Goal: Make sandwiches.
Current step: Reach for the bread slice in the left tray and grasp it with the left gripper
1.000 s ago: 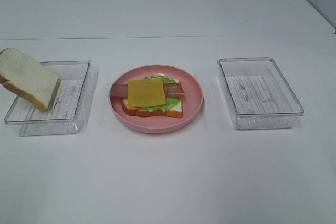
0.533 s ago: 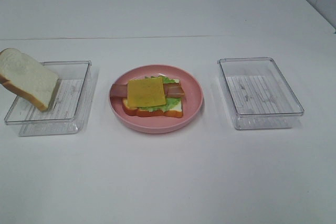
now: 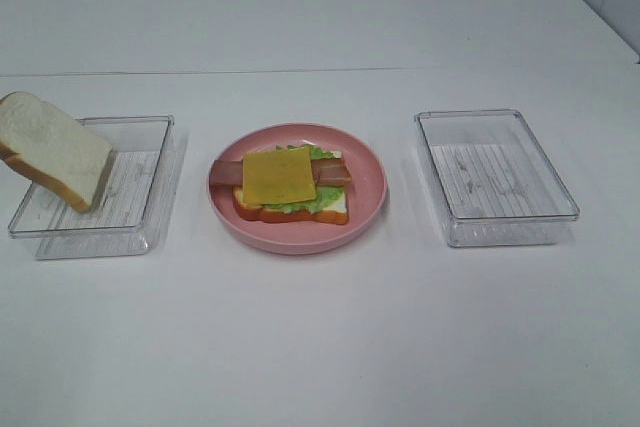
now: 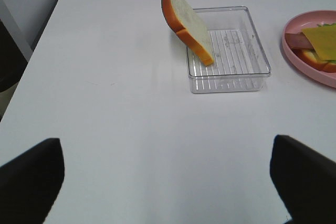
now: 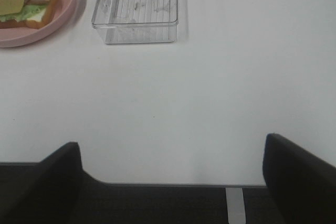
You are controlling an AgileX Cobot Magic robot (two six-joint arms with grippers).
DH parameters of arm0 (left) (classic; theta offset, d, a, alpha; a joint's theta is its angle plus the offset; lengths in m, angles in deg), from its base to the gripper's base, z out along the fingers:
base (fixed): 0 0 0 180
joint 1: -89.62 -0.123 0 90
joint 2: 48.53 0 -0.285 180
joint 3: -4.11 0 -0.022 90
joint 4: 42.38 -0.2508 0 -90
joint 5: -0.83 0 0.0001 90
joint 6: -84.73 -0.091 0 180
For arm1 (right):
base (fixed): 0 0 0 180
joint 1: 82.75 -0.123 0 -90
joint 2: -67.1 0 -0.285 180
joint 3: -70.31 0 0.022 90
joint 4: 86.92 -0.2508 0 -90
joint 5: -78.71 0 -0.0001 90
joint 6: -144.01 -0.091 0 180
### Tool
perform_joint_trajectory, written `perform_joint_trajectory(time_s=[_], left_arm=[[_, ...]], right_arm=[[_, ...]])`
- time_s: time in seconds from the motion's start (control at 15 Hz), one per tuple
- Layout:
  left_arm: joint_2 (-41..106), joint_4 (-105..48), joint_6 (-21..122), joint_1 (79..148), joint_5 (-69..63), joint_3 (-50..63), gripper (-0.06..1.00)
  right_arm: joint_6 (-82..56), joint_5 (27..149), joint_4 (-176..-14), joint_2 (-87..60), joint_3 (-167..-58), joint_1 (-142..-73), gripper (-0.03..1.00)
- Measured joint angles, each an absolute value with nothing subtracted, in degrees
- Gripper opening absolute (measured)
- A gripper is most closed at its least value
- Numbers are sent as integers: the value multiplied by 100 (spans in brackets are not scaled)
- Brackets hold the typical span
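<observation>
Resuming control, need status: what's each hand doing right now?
Left hand: open, holding nothing.
Right hand: open, holding nothing.

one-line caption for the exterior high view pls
Unfinished sandwich on pink plate; bread slice leaning tilted in left tray.

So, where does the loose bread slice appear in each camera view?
Exterior high: the loose bread slice is at the far left, tilted, its lower corner in the left tray.
Left wrist: it leans over the tray wall farthest from the pink plate.
Right wrist: not in view.
Shared landmark: the pink plate.
</observation>
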State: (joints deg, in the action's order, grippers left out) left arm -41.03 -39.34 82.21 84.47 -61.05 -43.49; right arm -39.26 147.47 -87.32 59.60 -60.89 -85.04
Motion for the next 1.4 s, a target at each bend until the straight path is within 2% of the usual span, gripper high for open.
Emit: perform_joint_trajectory(time_s=[0.27,1.4], left_arm=[[-4103,-3928,8221,8447,-6105,-4349,99],[-4103,-3928,8221,8447,-6105,-4349,99]], right_arm=[[-3765,14288,-8778,5955,-5866,-8504,88],[-3674,14254,-8835,5955,-5843,-8504,88]])
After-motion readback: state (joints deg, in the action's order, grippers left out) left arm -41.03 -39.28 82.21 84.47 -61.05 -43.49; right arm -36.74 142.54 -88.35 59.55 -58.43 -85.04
